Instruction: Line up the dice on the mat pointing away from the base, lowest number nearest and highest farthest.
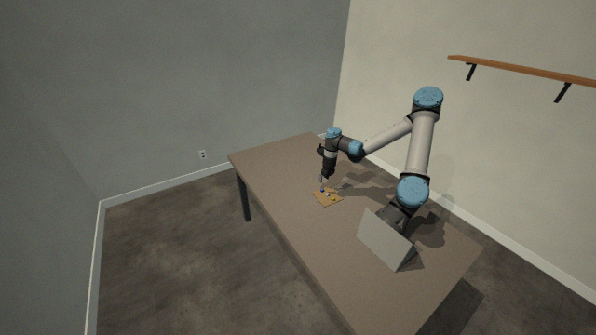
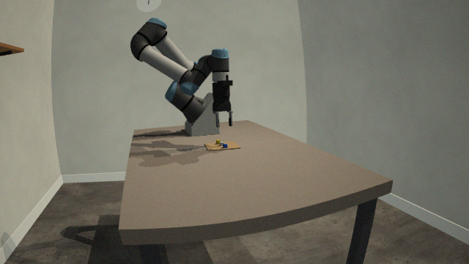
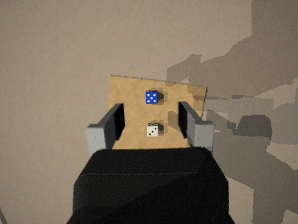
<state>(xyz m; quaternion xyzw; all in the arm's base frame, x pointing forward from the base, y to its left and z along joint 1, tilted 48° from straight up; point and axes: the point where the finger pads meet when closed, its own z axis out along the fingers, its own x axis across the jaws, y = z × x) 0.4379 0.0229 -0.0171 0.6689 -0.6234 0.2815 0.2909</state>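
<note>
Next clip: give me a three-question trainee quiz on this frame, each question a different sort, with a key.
1. True or false: the two-finger gripper holds the small blue die.
2. Which die lies nearest the robot's base: A blue, B white, C yellow?
3. Fill in: all three dice rest on the flat tan ____.

Key: 1 false, it hangs open above the dice. 2 C, the small yellow die; the small white die sits in the middle. 3 mat.

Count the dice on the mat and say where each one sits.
3, all on the mat: the yellow die nearest the base, the white die in the middle, the blue die farthest. The open gripper hangs above them.
</note>
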